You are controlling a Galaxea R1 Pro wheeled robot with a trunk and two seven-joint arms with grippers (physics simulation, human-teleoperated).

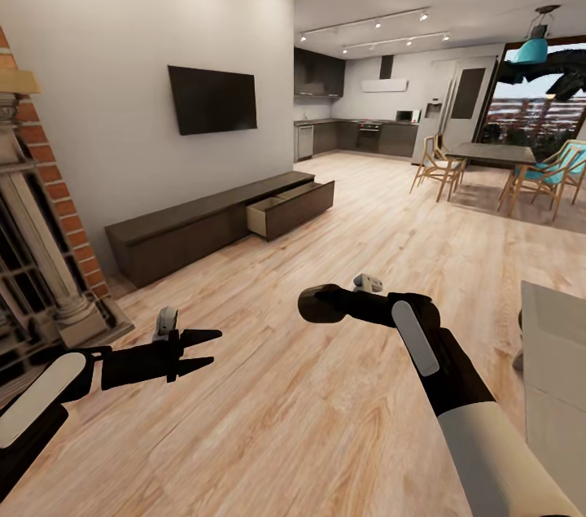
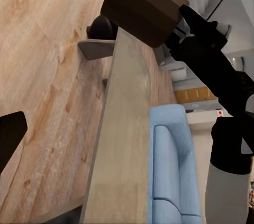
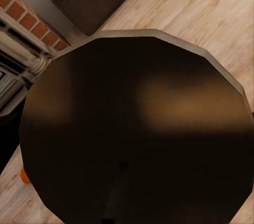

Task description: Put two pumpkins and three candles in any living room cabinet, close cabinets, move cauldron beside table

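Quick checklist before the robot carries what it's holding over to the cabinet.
1. Candle gripped by the right gripper: ok, held off the floor.
2. Drawer of the cabinet open: ok, pulled out at the far end.
3. Left gripper free: ok, open and empty.
4. Drawer within reach: not ok, the cabinet stands well away across the floor.
5. Room inside the drawer: cannot tell, its inside is hidden.
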